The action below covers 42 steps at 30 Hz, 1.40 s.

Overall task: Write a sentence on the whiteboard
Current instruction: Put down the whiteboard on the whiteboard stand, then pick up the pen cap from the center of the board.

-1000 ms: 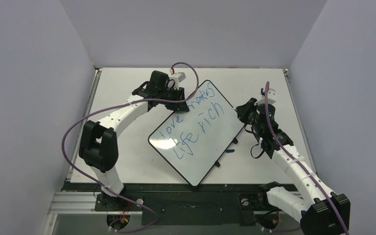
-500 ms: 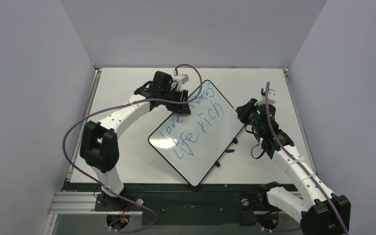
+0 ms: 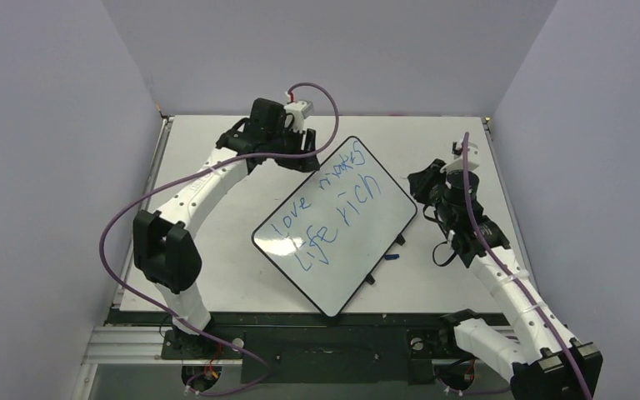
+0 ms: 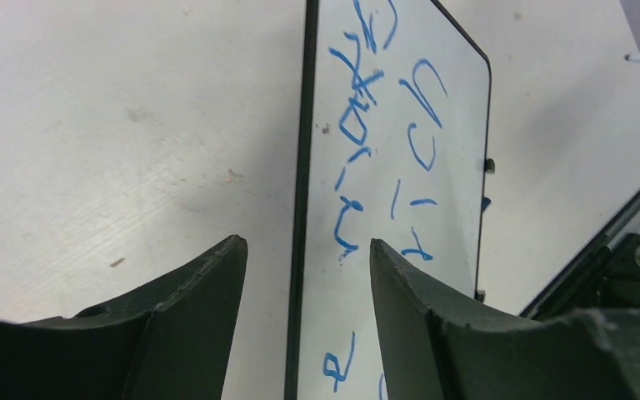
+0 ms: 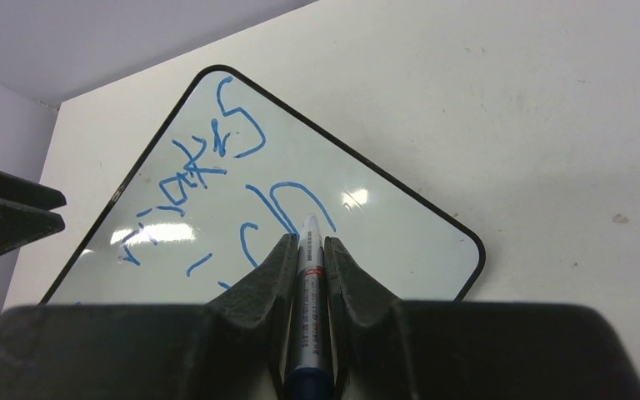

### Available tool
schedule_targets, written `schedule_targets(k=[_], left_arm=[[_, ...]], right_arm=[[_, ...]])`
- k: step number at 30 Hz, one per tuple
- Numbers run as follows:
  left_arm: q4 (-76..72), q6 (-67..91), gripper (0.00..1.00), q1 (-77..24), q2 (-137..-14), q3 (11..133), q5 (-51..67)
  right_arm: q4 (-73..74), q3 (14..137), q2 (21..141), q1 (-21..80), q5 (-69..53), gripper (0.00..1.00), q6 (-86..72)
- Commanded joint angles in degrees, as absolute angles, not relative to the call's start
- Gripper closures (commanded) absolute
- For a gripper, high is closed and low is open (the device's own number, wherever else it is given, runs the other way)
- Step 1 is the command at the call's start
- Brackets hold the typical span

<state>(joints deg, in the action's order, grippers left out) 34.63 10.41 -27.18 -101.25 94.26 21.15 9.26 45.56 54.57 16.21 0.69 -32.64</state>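
Observation:
The whiteboard (image 3: 368,232) lies turned at an angle in the middle of the table. The sentence (image 3: 333,208) in blue runs across it in two slanted lines. My left gripper (image 3: 298,156) hovers at the board's far left edge. In the left wrist view it (image 4: 304,250) is open, with the board's black rim (image 4: 303,167) showing in the gap and touching neither finger. My right gripper (image 3: 427,190) is just off the board's right corner. It (image 5: 310,242) is shut on a marker (image 5: 309,287), whose white tip points over the whiteboard (image 5: 383,229).
A small blue piece (image 3: 392,257) lies on the table beside the board's lower right edge. Purple-grey walls close in the table on the left, the back and the right. A black rail (image 3: 300,321) runs along the near edge by the arm bases.
The left gripper has opened off the board's far left edge and lifted back. The right gripper with the marker has risen slightly.

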Motion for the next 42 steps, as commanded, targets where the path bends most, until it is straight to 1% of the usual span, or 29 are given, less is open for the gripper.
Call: schedule_targets(k=[1, 3, 6, 10, 14, 19, 24, 29, 37, 42], left_arm=[[38.4, 7.2, 0.47, -28.1, -98.1, 101.9, 13.5], [39.3, 4.9, 0.47, -29.8, -97.0, 102.9, 10.3], [38.7, 2.6, 0.47, -32.4, -95.2, 102.2, 9.3], [32.6, -4.0, 0.48, -38.4, -92.1, 95.6, 11.0], [20.7, -7.4, 0.49, -45.1, -89.1, 85.6, 15.9], [13.6, -10.0, 0.51, -49.6, -89.2, 80.6, 23.6], [12.2, -17.4, 0.51, -54.6, -93.0, 79.0, 27.1], [13.2, -19.8, 0.51, -57.1, -98.9, 81.1, 29.5], [17.6, -21.1, 0.54, -60.1, -110.4, 87.9, 27.5], [17.7, -22.2, 0.54, -61.4, -115.4, 89.2, 25.1]], right_arm=[[11.9, 53.1, 54.0, 15.2, 0.8, 1.00, -30.2], [13.0, 55.3, 53.9, 14.6, 0.6, 1.00, -29.9], [14.1, 58.7, 53.5, 13.6, 0.7, 1.00, -29.8], [15.9, 62.5, 53.3, 13.1, 1.0, 1.00, -30.1], [17.6, 66.4, 52.7, 12.9, 1.9, 1.00, -30.2], [20.2, 72.6, 51.5, 12.7, 2.4, 1.00, -29.7], [23.5, 77.1, 50.1, 12.8, 3.4, 1.00, -29.0], [24.6, 78.7, 49.0, 12.8, 3.5, 1.00, -29.4], [24.9, 78.1, 47.1, 12.7, 3.0, 1.00, -29.6], [25.2, 77.8, 46.5, 12.8, 2.8, 1.00, -29.5]])
